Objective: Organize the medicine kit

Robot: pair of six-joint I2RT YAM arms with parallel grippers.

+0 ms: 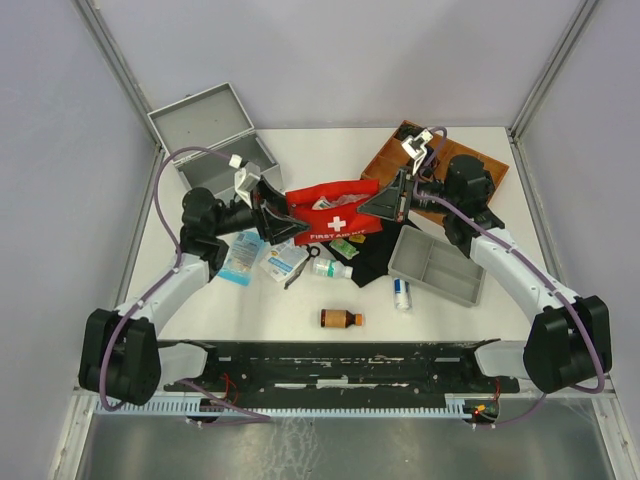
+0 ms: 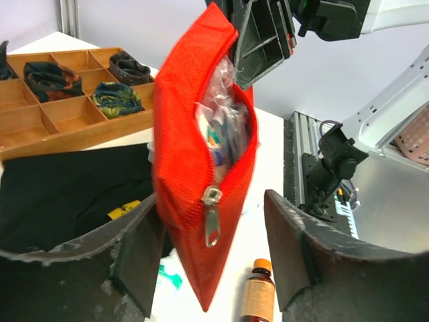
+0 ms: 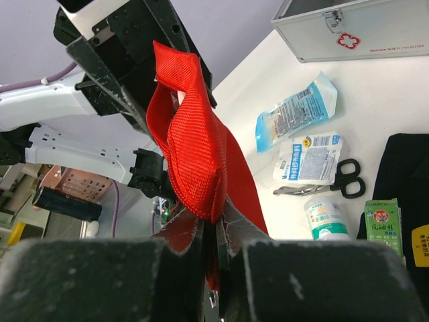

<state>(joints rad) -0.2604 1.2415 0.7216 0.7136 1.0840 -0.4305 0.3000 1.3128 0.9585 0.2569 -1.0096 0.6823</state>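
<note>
Right pincer (image 3: pixel 216 231) is clenched on one edge of the red pouch (image 3: pixel 194 154) and is holding it up off the table (image 1: pixel 250 310). From the left wrist cam the pouch hangs pretty much vertical, zip open, pull tab dangling, and I can see some packets stuffed inside.

Left pincer (image 2: pixel 211 231) is released, with its fingers (image 2: pixel 295 248) standing either side of the pouch's lower end. One finger is just beside the fabric and there's a clear gap on the other side, so it isn't gripping anything.

The medicine kit (image 1: pixel 225 175) sits at the far-left of the table behind the left arm, lid tilted back and open. The right wrist cam catches its front with the little red-and-white sticker.

Loose stuff on the table under the pouch:
- two flat packets (image 3: pixel 295 111) side by side
- scissors (image 3: pixel 335 184) just beside them
- a small white bottle (image 3: pixel 325 218)
- a green box (image 3: pixel 383 225) on the black cloth (image 1: pixel 375 255)

A brown bottle (image 1: pixel 341 319) lies on its side nearer the arm bases. The grey tray (image 1: pixel 437 265) is over on the right, and the wooden tray (image 2: pixel 60 111) is behind it with rolled-up things in a few compartments.
</note>
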